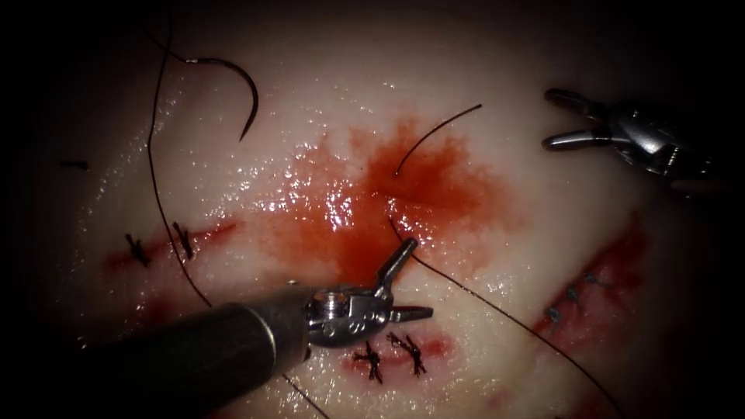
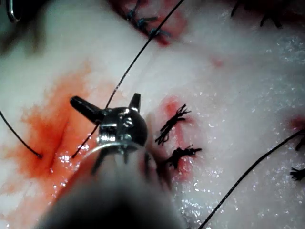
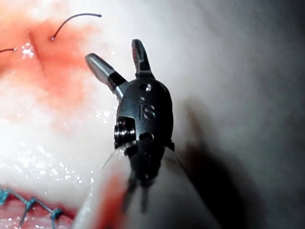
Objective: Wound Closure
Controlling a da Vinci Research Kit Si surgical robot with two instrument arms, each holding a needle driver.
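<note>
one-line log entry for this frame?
left tool: open, holds nothing | right tool: open, holds nothing | needle: free on tissue, upper left

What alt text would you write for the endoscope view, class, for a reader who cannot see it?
Both pincers are open and hold nothing: the left pincer over the red fluid, the right pincer apart at right. The needle lies free on the tissue at upper left, trailing thread.
</note>
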